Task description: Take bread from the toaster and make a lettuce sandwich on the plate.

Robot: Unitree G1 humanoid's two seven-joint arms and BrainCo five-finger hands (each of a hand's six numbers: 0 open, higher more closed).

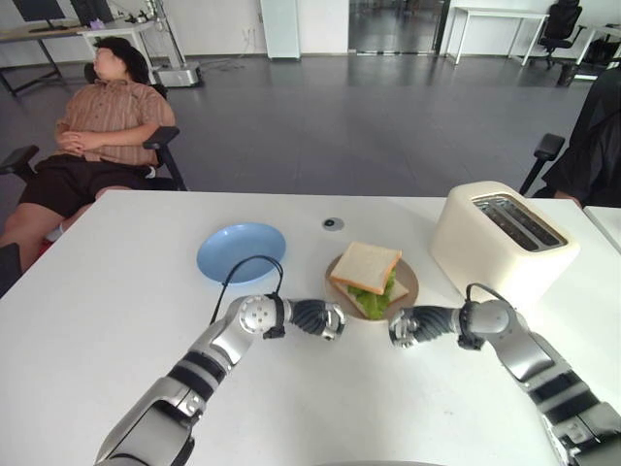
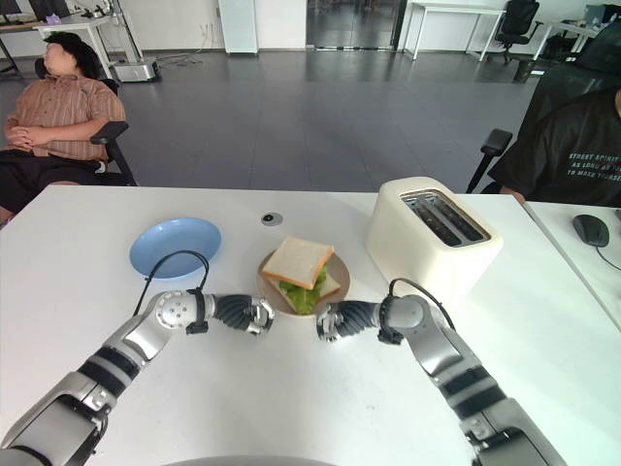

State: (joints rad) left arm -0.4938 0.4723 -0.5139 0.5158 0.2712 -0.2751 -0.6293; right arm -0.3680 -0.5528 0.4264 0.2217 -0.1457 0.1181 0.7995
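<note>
Sandwich [image 1: 367,264] done on brown plate [image 1: 409,282], middle of table [image 1: 97,311], lying just beyond and between left hand [image 1: 312,317] and right hand [image 1: 415,325], equally near, both with fingers curled on nothing.

White table [image 1: 107,311] in front of me, flat top, one level. Directly on it, going from my left: blue plate [image 1: 241,250] left of centre; brown plate [image 1: 411,282] at centre, near the blue one but not touching it; white toaster [image 1: 485,243] on my right, upright, slots facing up, near the brown plate with a gap between. Small round metal disc [image 1: 333,224] set in the top, beyond the two plates. Second white table [image 2: 594,260] butts up on my right, dark mouse [image 2: 590,230] lying on it. Can't tell whether my hands touch the top.
</note>
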